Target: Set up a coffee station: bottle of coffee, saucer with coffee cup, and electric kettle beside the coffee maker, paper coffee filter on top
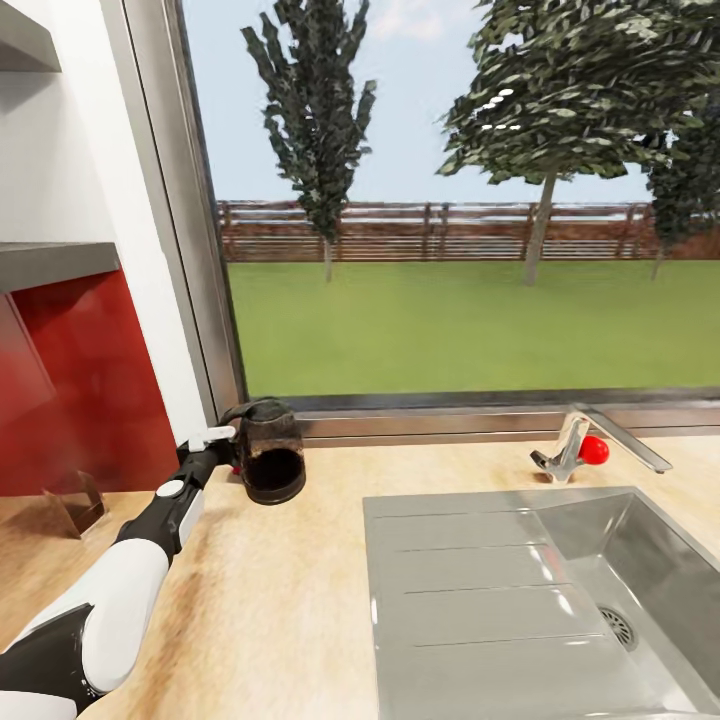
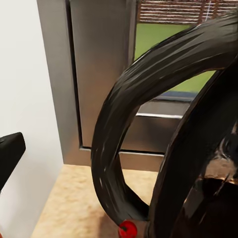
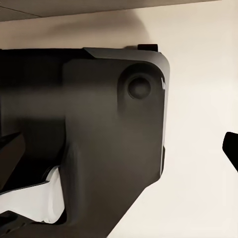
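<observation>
At centre-left I see the left gripper point(image 1: 228, 445) against the dark, rounded electric kettle point(image 1: 268, 452) on the speckled wooden worktop point(image 1: 280, 600); finger state indeterminate. Looped black handle point(image 2: 129, 144).

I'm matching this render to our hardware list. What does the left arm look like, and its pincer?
The left arm has a glossy white shell over a black elbow section, narrowing to a black forearm with a round grey cap and a small white block near the wrist. The left pincer is black.
</observation>
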`<state>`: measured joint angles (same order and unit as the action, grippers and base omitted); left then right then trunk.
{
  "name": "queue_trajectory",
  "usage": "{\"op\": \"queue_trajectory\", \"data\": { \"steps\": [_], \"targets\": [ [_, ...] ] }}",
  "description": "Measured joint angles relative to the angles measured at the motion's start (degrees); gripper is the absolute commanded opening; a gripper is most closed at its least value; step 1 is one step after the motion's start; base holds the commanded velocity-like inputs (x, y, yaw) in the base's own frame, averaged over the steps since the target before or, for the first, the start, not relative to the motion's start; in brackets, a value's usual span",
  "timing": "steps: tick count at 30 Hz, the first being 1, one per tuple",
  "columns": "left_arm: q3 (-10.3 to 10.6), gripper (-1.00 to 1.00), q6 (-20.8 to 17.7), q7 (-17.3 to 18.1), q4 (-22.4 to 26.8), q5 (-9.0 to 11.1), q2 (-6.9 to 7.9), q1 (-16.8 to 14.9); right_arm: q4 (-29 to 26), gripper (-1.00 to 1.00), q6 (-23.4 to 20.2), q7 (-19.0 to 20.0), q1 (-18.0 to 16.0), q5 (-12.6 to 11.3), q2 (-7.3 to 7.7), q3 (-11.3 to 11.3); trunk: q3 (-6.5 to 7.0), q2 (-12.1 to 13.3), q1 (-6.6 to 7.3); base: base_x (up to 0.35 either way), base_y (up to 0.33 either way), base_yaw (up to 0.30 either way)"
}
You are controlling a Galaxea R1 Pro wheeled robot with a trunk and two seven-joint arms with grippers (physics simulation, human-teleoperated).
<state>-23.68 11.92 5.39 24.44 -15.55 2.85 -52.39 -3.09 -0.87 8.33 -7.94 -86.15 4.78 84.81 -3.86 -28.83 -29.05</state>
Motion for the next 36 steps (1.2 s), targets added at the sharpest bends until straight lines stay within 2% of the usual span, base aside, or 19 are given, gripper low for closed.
{"op": "queue_trajectory", "data": {
  "steps": [12,36],
  "targets": [
    [0.0,1.00,0.2,0.0,0.3,0.0,0.00,0.0,-0.1,1.00,0.0,0.0,0.0,-0.1,-0.08,-0.2,-0.09,0.0,0.00,0.000,0.000,0.007],
    [0.0,1.00,0.2,0.0,0.3,0.0,0.00,0.0,-0.1,1.00,0.0,0.2,0.0,-0.2,-0.07,-0.2,-2.08,0.0,0.00,0.000,0.000,0.052]
  ]
}}
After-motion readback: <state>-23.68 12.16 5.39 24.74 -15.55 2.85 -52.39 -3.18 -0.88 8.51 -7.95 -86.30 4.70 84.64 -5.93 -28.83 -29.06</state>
